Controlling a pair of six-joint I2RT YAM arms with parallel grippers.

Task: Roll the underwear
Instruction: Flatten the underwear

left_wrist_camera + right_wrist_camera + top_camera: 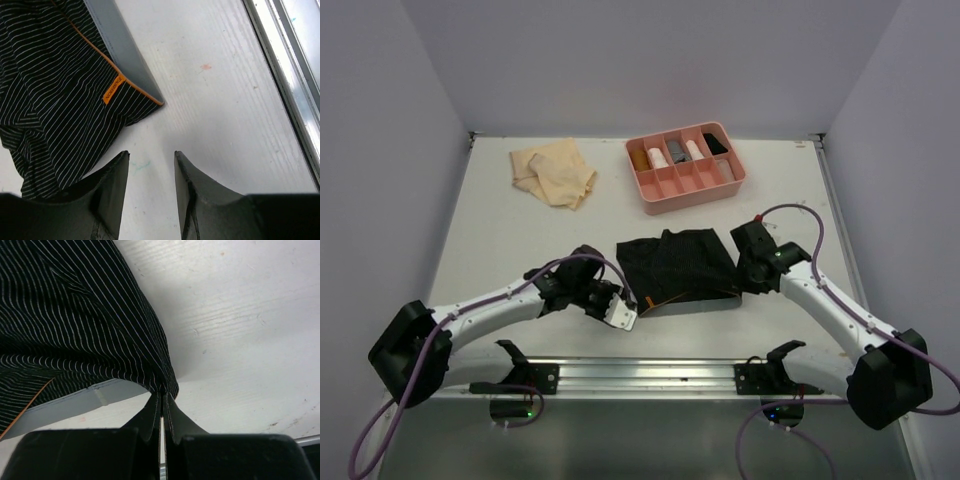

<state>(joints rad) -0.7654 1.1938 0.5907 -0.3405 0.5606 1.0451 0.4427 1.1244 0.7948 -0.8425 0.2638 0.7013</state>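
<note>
White pinstripes are seen on black underwear (675,265), edged orange, banded grey; tan underwear (555,172) is unpatterned; tray (695,198) is coloured pink.

A white, faintly scuffed worktop (520,240) is boxed in by plain pale lavender panels: a back wall (650,60), a left wall (370,150) and a right wall (910,120). An aluminium rail (650,372) runs along its near edge. The light is soft and even.
</note>
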